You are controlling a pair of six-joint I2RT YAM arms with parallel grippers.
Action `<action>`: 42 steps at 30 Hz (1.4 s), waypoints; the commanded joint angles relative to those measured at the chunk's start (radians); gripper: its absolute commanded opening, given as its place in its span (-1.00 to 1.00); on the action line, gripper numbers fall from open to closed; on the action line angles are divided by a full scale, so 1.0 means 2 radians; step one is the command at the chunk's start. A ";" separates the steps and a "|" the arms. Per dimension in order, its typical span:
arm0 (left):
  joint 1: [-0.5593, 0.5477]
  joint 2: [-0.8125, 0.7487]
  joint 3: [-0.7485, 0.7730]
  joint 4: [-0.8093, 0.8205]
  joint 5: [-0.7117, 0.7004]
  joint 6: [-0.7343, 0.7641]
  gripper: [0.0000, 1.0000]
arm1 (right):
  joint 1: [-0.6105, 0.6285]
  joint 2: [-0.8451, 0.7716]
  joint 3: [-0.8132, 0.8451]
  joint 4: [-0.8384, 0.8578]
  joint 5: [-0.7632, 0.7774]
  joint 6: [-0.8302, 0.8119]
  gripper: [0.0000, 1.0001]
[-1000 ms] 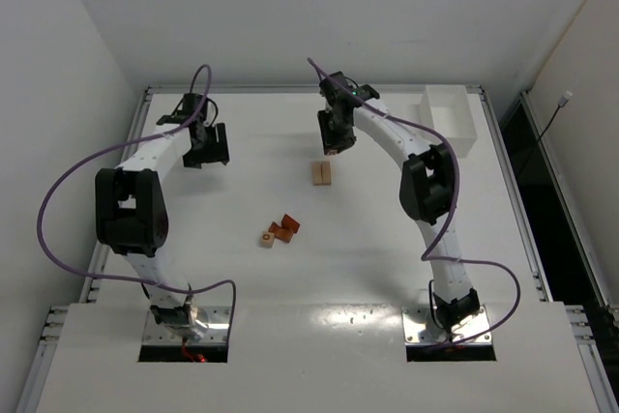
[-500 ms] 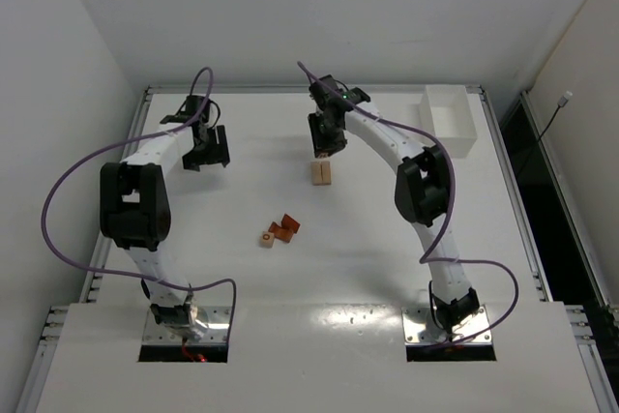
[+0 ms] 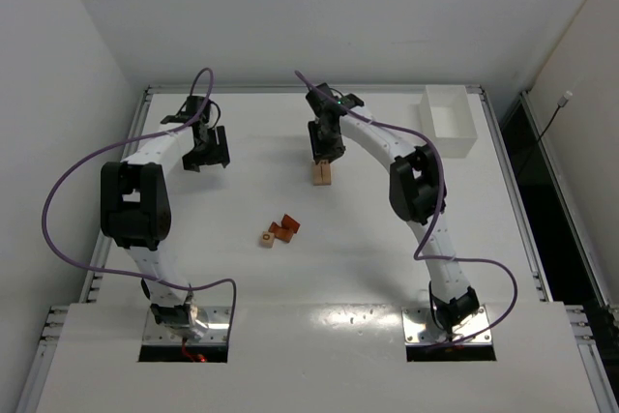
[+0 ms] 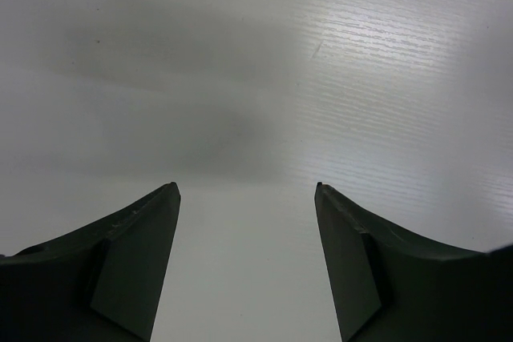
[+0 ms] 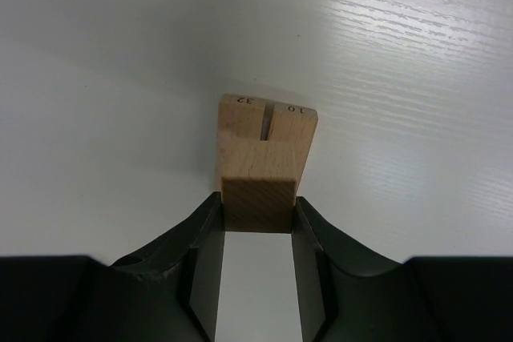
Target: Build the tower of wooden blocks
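My right gripper [image 5: 256,212] is shut on a pale tan wooden block [image 5: 256,198]. It holds the block over the near end of two pale tan bars [image 5: 267,135] that lie side by side on the table, marked 32 and 10. I cannot tell whether the block touches them. In the top view the right gripper [image 3: 326,150] is just behind the pair [image 3: 322,174]. A pale cube [image 3: 266,238] and two reddish-orange blocks [image 3: 283,228] lie loose in the middle. My left gripper [image 3: 205,154] is open and empty at the back left, over bare table in its wrist view [image 4: 247,190].
A white rectangular tray [image 3: 450,121] stands at the back right corner. The table's back edge runs just behind both grippers. Purple cables loop along both arms.
My right gripper has moved left and towards the front with the pale block, closer to the pair of bars. The left arm has barely moved.
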 commanded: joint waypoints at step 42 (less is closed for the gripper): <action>-0.002 0.019 0.018 0.003 0.013 -0.004 0.31 | -0.002 0.025 0.013 0.012 -0.015 0.016 0.19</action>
